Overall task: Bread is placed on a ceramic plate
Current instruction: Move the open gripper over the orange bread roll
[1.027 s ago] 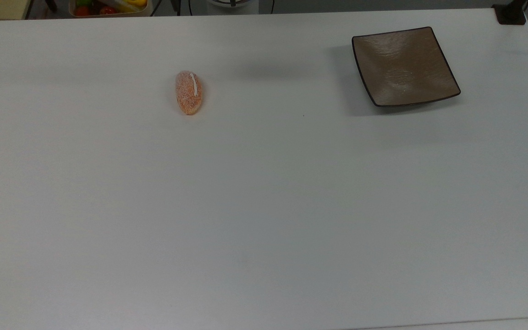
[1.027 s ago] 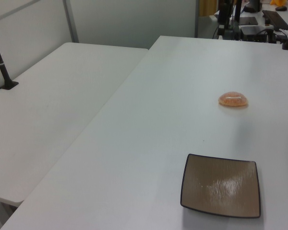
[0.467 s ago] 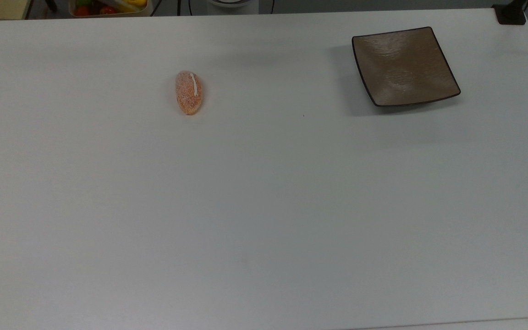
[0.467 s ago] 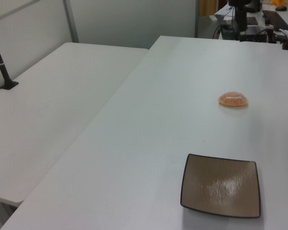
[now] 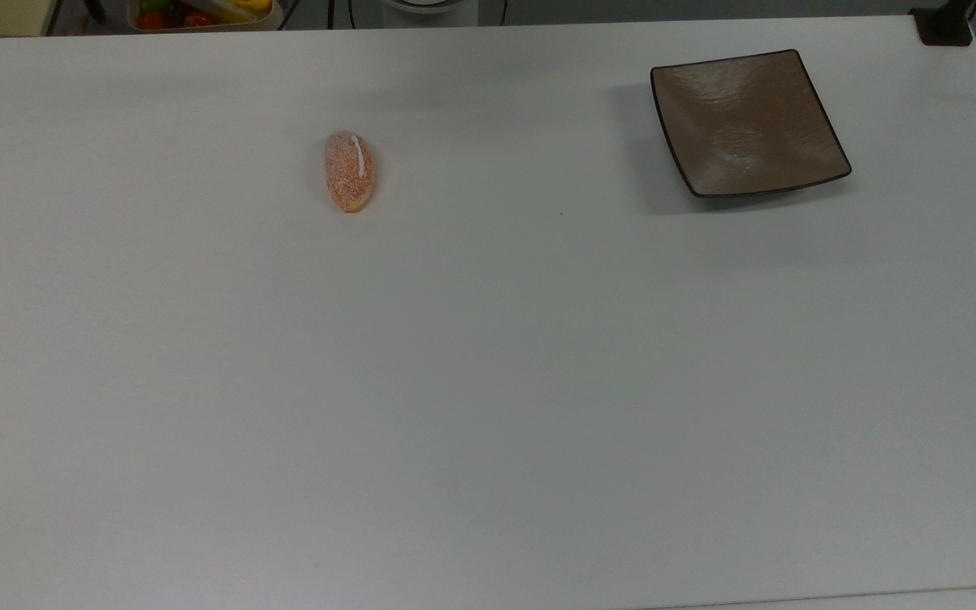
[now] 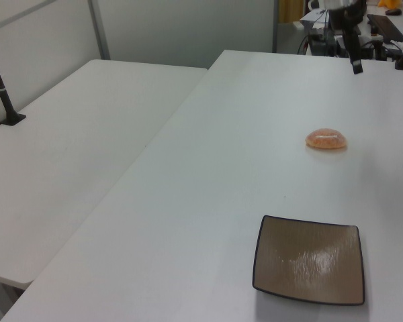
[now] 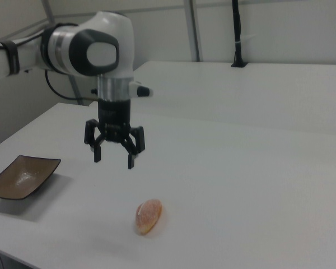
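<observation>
On the white desk (image 5: pixel 488 381), in the top view, the bread (image 5: pixel 349 171) lies at ten o'clock and the ceramic plate (image 5: pixel 746 123) at two, well apart. In the right view the gripper (image 7: pixel 113 158) hangs above the desk, fingers spread, holding nothing.

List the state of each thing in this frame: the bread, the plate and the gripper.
bread: lying flat on the table, white stripe up, not held, apart from the plate.
plate: upright on the table, nothing on it.
gripper: open, holding nothing, hanging in the air above the table, between plate and bread in the right view.
</observation>
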You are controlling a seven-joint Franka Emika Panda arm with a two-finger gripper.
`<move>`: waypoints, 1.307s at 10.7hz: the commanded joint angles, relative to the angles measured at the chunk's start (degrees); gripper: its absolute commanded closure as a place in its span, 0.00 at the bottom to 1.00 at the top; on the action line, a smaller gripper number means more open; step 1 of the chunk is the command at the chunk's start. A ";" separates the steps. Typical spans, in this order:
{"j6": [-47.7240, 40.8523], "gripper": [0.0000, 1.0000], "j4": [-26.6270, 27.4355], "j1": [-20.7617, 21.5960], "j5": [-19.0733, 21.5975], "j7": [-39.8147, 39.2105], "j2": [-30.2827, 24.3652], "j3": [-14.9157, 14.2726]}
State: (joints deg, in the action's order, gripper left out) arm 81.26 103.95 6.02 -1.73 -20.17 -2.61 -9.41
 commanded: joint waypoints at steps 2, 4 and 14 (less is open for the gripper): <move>11.61 0.00 13.63 -0.22 -1.96 -1.19 -3.01 -0.34; 16.97 0.00 18.89 -0.66 -1.96 -0.84 -3.89 -0.34; 50.03 0.00 32.02 -0.66 -2.05 6.10 -0.56 -0.26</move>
State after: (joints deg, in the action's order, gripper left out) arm 126.46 134.53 4.84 -2.85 -17.46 -3.97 -9.57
